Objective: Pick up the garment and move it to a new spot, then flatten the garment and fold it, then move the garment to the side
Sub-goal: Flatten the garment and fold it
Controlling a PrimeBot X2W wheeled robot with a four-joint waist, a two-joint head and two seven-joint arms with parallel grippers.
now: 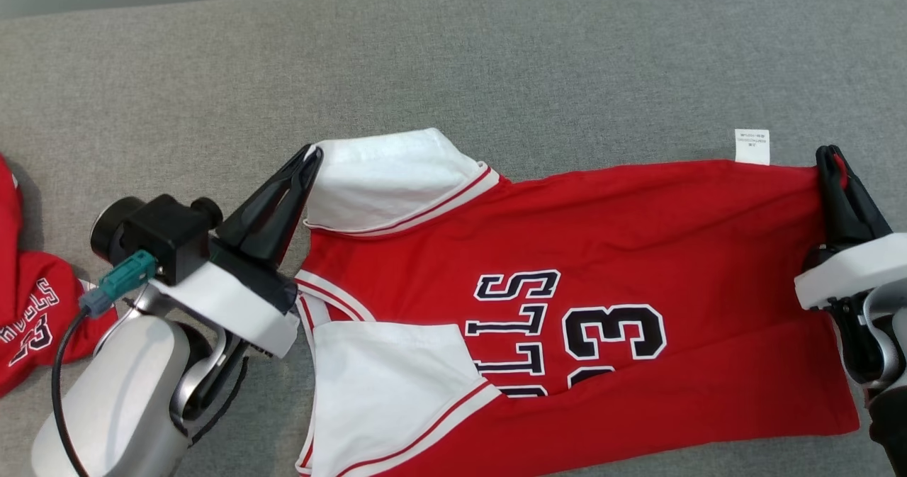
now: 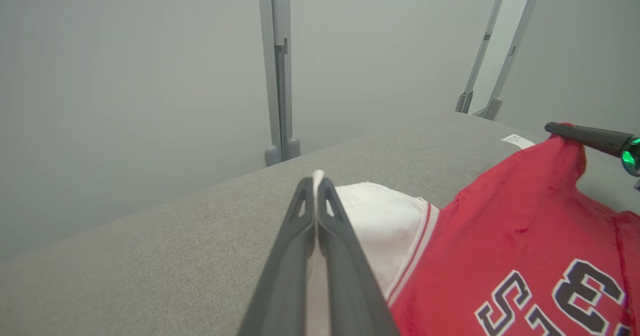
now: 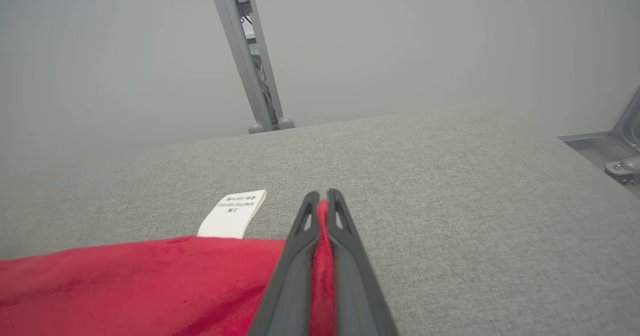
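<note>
While the jersey [image 1: 638, 236] was stretched across the table [image 1: 453, 52], its long axis parallel to the far edge, its white shoulder was pinched by the left gripper [image 1: 310, 156] and its hem corner by the right gripper [image 1: 830, 159], fingers pressed together on cloth.

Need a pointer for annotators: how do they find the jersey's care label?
Start at the grey fabric table, where a red basketball jersey lies spread sideways. Follow its far edge toward the right gripper, which pinches the hem corner: a small white care label sticks out onto the grey. Unlike the big white shoulder panels, it is a tiny rectangle with fine print.
</note>
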